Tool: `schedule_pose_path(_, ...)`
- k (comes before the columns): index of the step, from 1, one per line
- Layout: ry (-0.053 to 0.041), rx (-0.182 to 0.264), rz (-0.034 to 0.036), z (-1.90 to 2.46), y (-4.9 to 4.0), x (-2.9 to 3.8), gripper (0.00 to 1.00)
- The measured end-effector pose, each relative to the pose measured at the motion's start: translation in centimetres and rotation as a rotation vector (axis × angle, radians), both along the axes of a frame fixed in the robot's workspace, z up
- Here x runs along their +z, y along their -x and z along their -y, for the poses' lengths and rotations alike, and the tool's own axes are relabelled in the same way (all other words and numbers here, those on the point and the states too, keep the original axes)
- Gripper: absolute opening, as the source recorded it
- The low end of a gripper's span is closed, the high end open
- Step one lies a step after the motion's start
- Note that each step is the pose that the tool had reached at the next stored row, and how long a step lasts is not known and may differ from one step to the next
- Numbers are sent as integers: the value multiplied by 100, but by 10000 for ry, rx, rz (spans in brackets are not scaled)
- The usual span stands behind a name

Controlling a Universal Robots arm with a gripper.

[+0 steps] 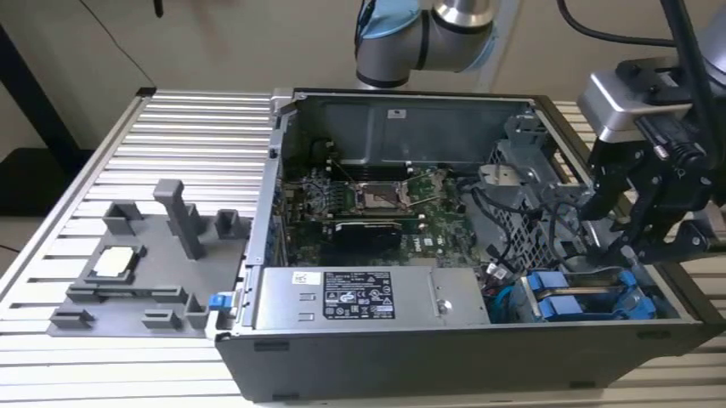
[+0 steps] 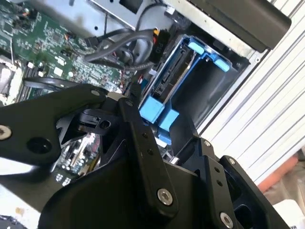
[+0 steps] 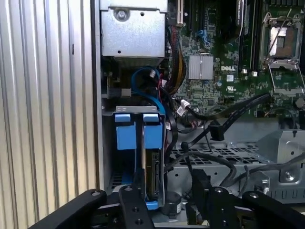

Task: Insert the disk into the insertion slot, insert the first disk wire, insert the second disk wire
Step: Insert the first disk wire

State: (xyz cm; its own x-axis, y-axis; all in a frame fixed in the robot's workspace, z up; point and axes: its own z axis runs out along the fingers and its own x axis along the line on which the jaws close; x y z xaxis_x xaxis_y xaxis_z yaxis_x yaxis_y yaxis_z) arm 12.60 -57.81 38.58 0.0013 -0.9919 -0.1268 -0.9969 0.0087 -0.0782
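Your black gripper (image 1: 635, 248) hangs open and empty over the silver-grey disk in its blue plastic carrier (image 1: 567, 302), which sits in the bay at the exterior view's lower right. Work squarely, because the loose black cables (image 3: 240, 109) look likely to snag.

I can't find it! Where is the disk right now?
The disk sits inside the case, on the exterior view's right of the power-supply box, close below the claw.

Hangs at the exterior view's right, arm (image 1: 426, 34) bent overhead, gripper (image 1: 638, 248) pointing down. Shows black fingers (image 3: 135, 207) standing apart in the first wrist view, nothing clasped between them.
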Motion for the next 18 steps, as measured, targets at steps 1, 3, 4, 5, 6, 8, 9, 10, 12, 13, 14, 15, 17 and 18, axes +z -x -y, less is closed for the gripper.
schedule_pose_path(1,-147,0,107,0,2,0,53)
schedule_pose_path(3,-344,8,237,0,1,0,53)
schedule_pose_path(4,-344,50,237,-1,-2,0,53)
schedule_pose_path(5,-345,115,236,0,-8,0,53)
schedule_pose_path(6,-349,187,230,1,-19,-1,53)
schedule_pose_path(8,-347,275,208,0,-50,0,53)
schedule_pose_path(9,-349,313,202,0,-70,0,53)
schedule_pose_path(10,-349,340,198,0,-88,0,53)
schedule_pose_path(12,-349,364,185,0,-126,0,53)
schedule_pose_path(13,-350,367,178,0,-144,0,53)
schedule_pose_path(14,-351,369,171,0,-163,-1,53)
schedule_pose_path(15,-350,370,165,-1,-181,0,53)
schedule_pose_path(17,-351,375,154,-1,-217,-1,53)
schedule_pose_path(18,-350,377,149,-2,-234,0,53)
